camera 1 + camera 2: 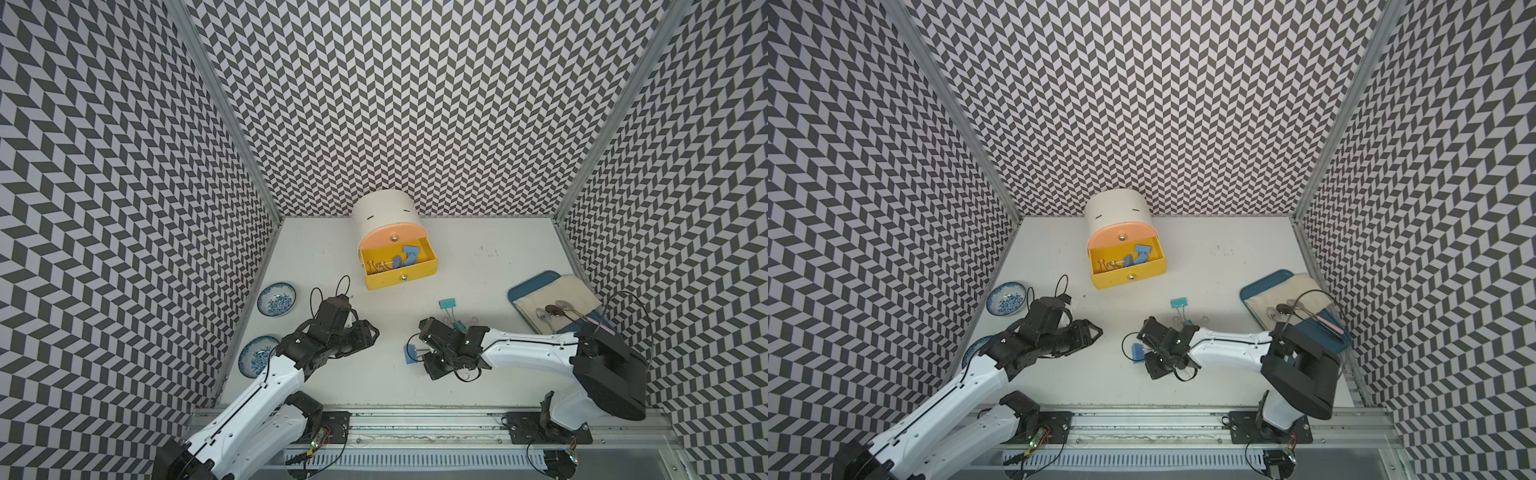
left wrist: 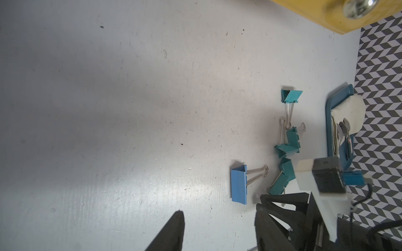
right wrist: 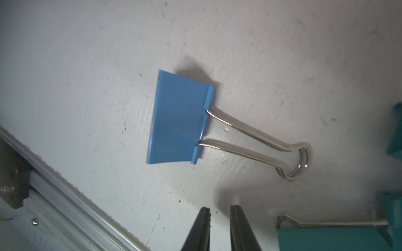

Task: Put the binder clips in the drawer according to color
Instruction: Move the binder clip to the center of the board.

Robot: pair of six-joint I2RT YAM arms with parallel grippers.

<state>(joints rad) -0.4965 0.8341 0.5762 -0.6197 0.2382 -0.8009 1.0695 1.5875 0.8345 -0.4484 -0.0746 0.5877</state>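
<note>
The right gripper [image 3: 220,208] is poising low over the table [image 1: 478,266], just short of the blue clip [image 1: 411,354], which is lying flat at the lower centre in both top views. Its jaws are standing only narrowly apart and gripping nothing. I am guessing they are being kept narrow to pinch the thin wire handles, not the wide body.

Up close, that clip is showing a smooth, painted, wedge-shaped body of folded sheet metal. Two bright, springy wire loops are lying folded together and pointing toward the teal clips [image 2: 289,147]. Those are sitting in a loose tangle just beside the gripper, handles crossing. One more teal clip [image 1: 448,304] is lying apart, nearer the cabinet.

The left gripper [image 1: 368,333] is hanging left of centre, jaws apart and empty, seemingly keeping out of the way.

The drawer cabinet [image 1: 384,210], white and round-topped, is standing at the upper centre of the tabletop. Its yellow drawer [image 1: 401,277] is standing pulled out with blue clips [image 1: 409,253] lying inside, so I am reckoning this blue one is heading there too. The peach drawer [image 1: 374,239] above is sitting shut.

The blue tray [image 1: 536,279] with its cloth [image 1: 569,291] and spoons [image 1: 552,311] at the right, and the patterned bowls [image 1: 276,299] at the left, are playing no part.
</note>
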